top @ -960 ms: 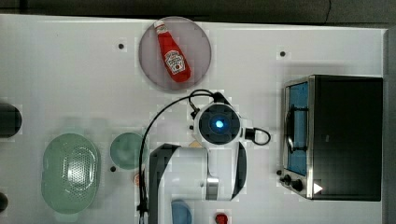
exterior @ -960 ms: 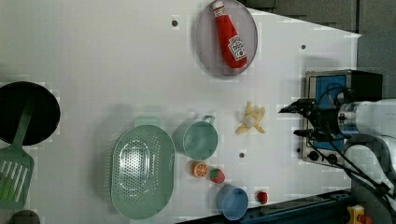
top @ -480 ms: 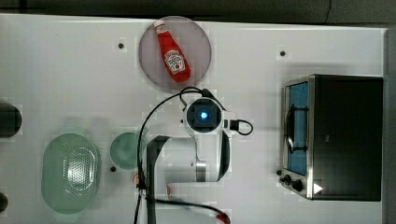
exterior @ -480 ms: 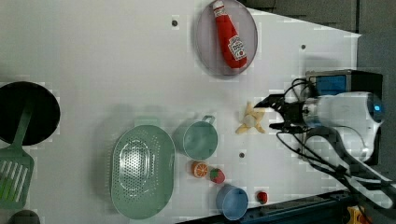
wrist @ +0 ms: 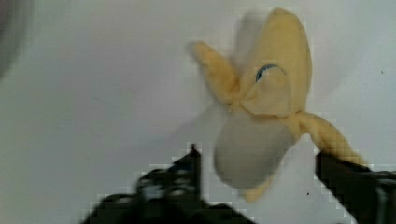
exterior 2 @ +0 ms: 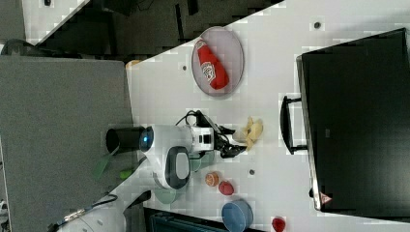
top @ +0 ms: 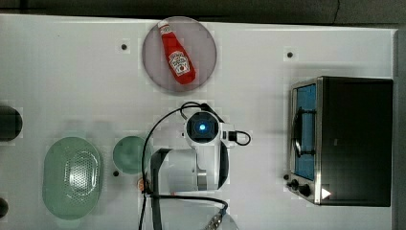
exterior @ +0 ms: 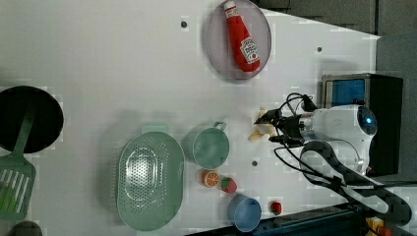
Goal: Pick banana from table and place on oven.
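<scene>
Against a second ago, the arm has dropped from above the banana (exterior: 261,129) down to it; the gripper (wrist: 259,163) now straddles it, fingers (wrist: 191,161) either side of the whitish core with gaps showing, so open and not yet gripping; I judge the pick is about to close. The banana lies on the table (top: 72,72), between the plate (top: 206,48) and the oven in the right view; the plate holds a ketchup bottle (top: 176,60); the colander (exterior: 150,182), the cup (exterior: 210,146) and the blue bowl (exterior: 244,212) look empty.
</scene>
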{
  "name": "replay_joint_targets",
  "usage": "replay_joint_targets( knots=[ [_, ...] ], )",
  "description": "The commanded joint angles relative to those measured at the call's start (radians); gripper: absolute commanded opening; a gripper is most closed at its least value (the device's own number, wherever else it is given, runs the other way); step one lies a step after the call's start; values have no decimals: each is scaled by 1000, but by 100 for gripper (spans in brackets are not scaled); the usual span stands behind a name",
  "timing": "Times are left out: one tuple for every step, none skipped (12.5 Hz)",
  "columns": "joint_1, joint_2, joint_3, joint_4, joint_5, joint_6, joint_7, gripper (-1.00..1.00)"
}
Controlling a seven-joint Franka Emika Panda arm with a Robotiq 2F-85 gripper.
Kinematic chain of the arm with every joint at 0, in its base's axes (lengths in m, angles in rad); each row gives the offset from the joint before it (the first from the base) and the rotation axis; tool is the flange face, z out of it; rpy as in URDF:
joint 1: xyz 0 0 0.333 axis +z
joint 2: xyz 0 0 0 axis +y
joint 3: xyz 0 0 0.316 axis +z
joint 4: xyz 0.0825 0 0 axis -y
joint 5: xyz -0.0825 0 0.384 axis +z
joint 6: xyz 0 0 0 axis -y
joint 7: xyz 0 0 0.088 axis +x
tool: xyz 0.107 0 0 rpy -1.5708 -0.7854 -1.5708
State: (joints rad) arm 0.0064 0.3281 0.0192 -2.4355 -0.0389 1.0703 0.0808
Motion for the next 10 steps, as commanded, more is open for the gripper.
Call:
replay_joint_targets(
  knots=[
    [-15, 3, 0, 5, 14, 54, 7, 18],
    [-15, 6, 1, 4, 14, 53, 7, -6],
    [-15, 8, 2, 4, 14, 53, 7, -28],
    [-15, 10, 2, 4, 14, 53, 7, -50],
    [-15, 11, 1, 4, 14, 53, 7, -58],
    [-15, 9, 1, 5, 14, 53, 7, -58],
    [-15, 1, 3, 7, 14, 53, 7, -58],
    [-15, -23, 5, 10, 14, 48, 7, -58],
    [-15, -66, 7, 12, 14, 40, 7, -58],
    [-15, -127, 8, 13, 14, 8, 7, -58]
  ],
)
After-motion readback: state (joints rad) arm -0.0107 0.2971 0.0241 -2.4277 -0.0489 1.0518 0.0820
